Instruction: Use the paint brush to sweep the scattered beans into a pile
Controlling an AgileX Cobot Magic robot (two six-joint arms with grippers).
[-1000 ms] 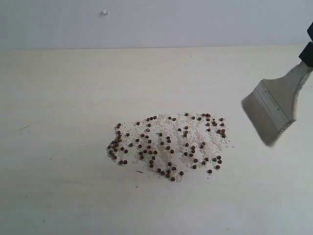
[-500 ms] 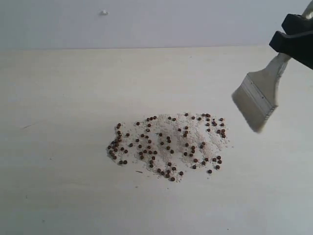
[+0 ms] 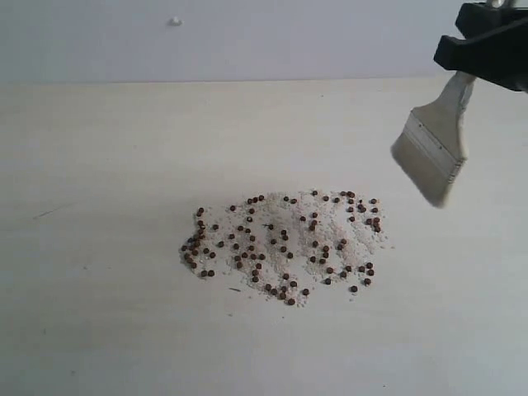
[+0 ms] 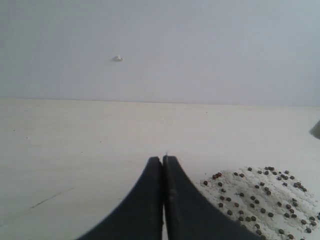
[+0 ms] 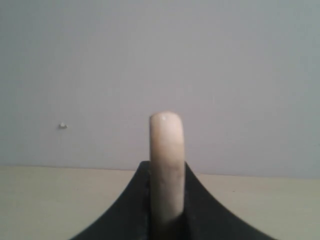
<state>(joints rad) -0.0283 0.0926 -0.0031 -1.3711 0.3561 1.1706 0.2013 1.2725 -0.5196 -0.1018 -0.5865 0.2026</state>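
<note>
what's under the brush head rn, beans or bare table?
Only bare pale tabletop shows below the flat cream-handled, whitish-bristled paint brush; the small reddish-brown beans lie apart, toward the left. The patch it covers is hidden.

I see a pale cream table running back to a plain greyish-white wall — and that wall carries one small white blob high up. Toward the left of the exterior view, a faint thin scratch marks the tabletop.
</note>
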